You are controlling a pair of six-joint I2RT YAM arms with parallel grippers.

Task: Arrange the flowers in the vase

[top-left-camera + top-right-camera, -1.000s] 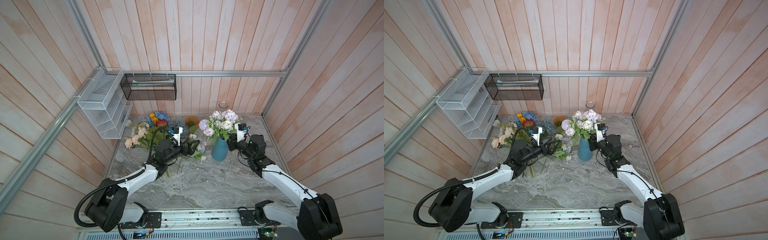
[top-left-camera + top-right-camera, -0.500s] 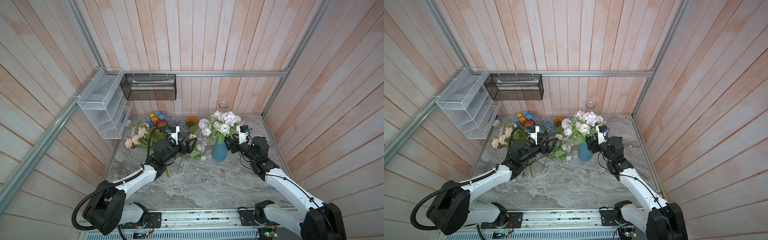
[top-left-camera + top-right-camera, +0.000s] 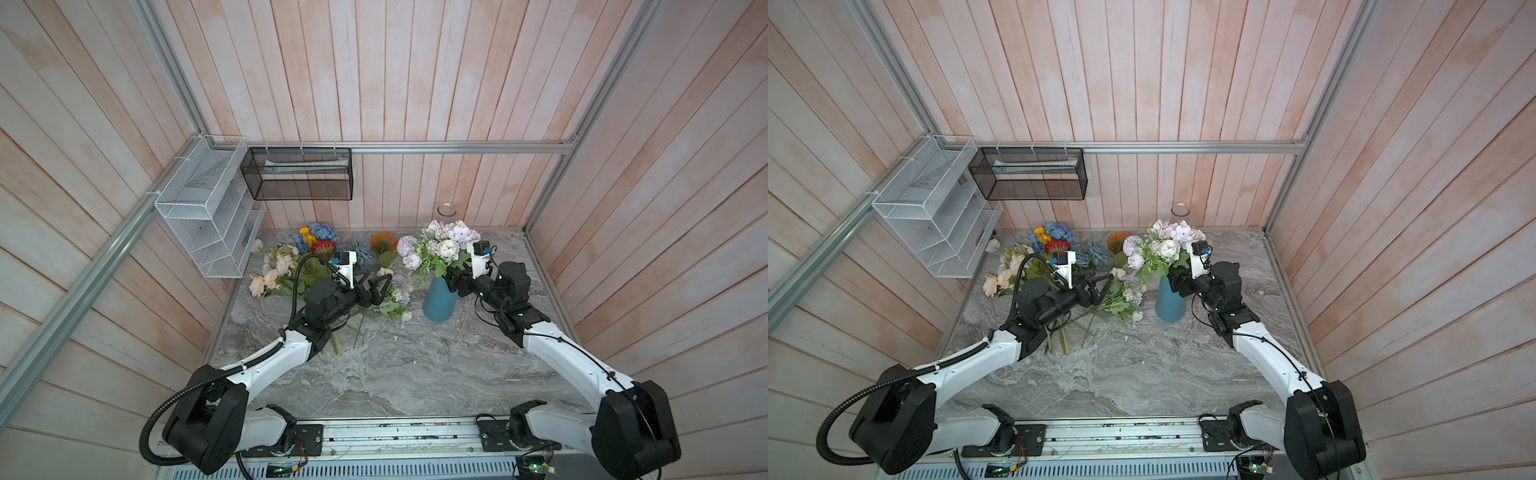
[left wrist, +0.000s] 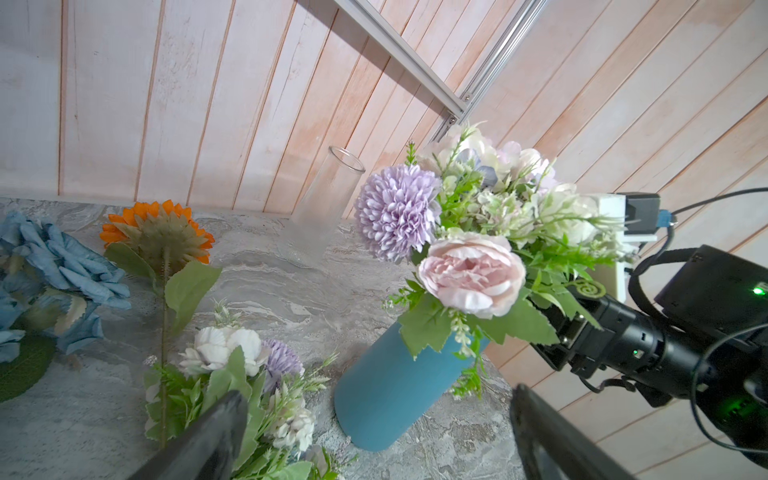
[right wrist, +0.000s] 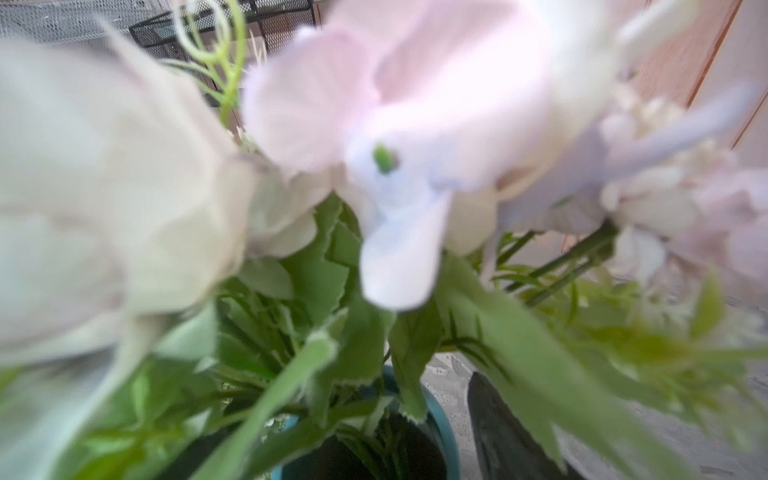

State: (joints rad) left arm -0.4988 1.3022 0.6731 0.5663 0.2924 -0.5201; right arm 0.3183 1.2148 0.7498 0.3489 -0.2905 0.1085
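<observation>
Most flowers (image 3: pixel 286 259) lie loose on the desk (image 3: pixel 415 374), far left; one bunch (image 3: pixel 446 249) sits in the blue vase (image 3: pixel 436 305). Light, floppy stuff, I'd pinch stems low, not blooms; left tool (image 3: pixel 380 289) gapes empty, right tool (image 3: pixel 453 282) is buried in leaves, can't tell.

Both top views look down from high over the table (image 3: pixel 415 365); both wrist views sit close on the vase (image 4: pixel 386 399).
</observation>
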